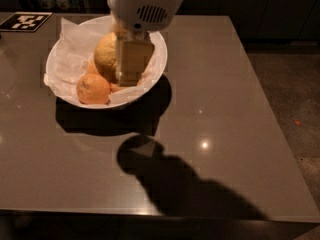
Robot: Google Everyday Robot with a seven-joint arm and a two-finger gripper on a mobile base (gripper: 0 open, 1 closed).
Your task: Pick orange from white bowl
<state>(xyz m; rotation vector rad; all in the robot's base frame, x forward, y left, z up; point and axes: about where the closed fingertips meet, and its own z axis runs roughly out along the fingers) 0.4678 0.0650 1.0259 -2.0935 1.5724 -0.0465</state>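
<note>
Camera view: gripper (pixel 129 76) above white bowl (pixel 159 59), against half-hidden orange (pixel 106 54); grip state unclear; wrist cut off above.

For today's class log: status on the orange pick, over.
Gripper up above white bowl, right alongside orange. Orange above bowl rim, grasp unconfirmed. Smaller orange fruit crowds close in front.

Cream hand (pixel 130 79) beside pale yellow, perhaps greenish orange (pixel 106 55) above white bowl (pixel 156 78).
</note>
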